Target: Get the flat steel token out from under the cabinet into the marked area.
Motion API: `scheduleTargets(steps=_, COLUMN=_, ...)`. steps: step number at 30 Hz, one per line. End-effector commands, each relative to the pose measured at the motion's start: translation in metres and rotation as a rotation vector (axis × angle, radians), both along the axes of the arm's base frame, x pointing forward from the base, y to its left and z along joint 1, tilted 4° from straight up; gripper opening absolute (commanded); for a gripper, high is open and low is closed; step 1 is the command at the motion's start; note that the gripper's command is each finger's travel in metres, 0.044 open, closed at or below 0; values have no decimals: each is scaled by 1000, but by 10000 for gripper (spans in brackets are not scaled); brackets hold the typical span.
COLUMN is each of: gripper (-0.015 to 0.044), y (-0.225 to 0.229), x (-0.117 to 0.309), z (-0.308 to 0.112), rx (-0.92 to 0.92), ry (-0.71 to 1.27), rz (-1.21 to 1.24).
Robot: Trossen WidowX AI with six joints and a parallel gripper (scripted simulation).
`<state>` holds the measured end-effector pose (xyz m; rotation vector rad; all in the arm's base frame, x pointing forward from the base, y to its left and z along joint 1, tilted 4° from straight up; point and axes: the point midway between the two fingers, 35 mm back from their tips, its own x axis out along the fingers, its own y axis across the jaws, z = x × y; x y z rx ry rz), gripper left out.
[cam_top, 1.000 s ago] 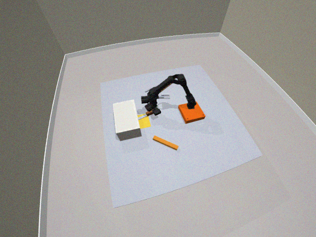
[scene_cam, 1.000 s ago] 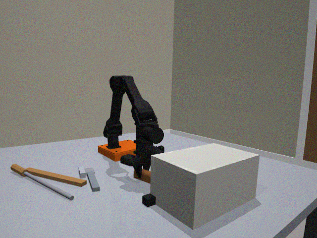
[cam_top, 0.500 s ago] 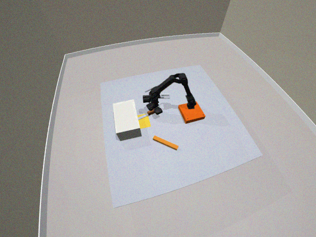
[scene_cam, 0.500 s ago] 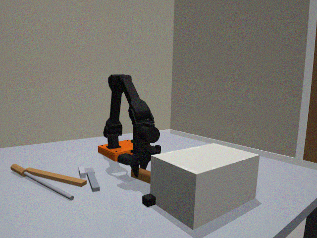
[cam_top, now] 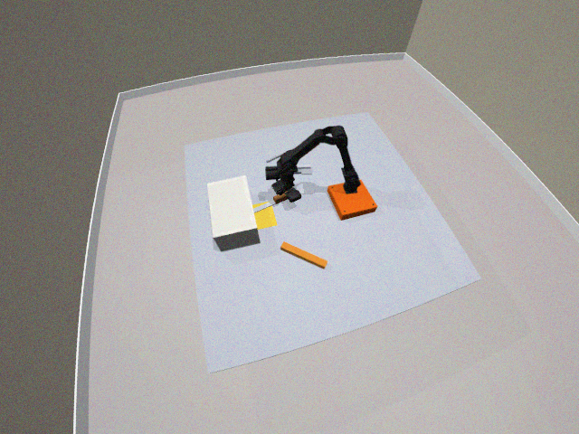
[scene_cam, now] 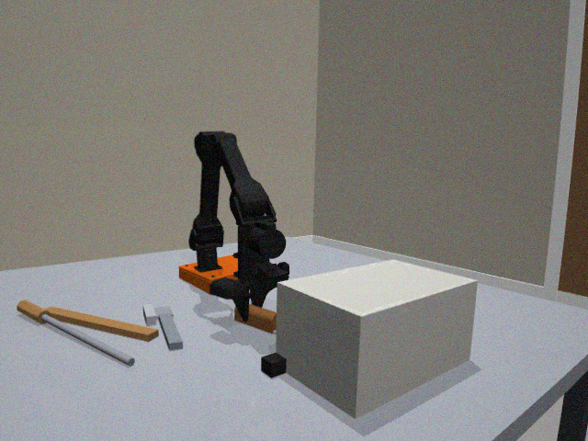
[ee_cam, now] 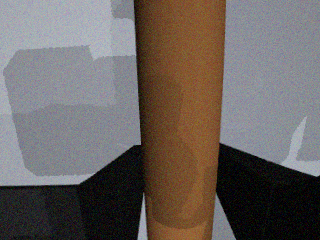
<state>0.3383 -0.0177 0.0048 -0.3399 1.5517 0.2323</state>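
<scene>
My gripper (cam_top: 286, 193) (scene_cam: 251, 311) (ee_cam: 175, 152) is shut on the brown handle (cam_top: 280, 198) (scene_cam: 263, 320) (ee_cam: 180, 100) of a tool, low over the table in front of the cabinet (cam_top: 231, 205) (scene_cam: 379, 287). The tool's thin metal rod (cam_top: 265, 207) runs from the handle across the yellow marked area (cam_top: 267, 219) to the cabinet's front edge; its far end is hidden. The cabinet hides the rod and the marked area in the exterior view. The steel token and the vent slots are not visible in any view.
An orange bar (cam_top: 304, 255) lies beyond the marked area. A wooden-handled rod (scene_cam: 90, 342), a wooden bar (scene_cam: 107, 324) and a grey T-shaped piece (cam_top: 304, 170) (scene_cam: 170, 328) lie to the other side. A black cube (scene_cam: 273, 365) stands by the cabinet's corner.
</scene>
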Motion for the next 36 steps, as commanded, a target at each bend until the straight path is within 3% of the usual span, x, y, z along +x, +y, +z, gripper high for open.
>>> scheduleTargets(steps=1, gripper=0, y=-3, x=-7, z=-1, rx=-1, ry=2, rz=1)
scheduleTargets(steps=36, gripper=0, y=-19, x=-46, z=-1, rx=-2, ry=6, rz=1)
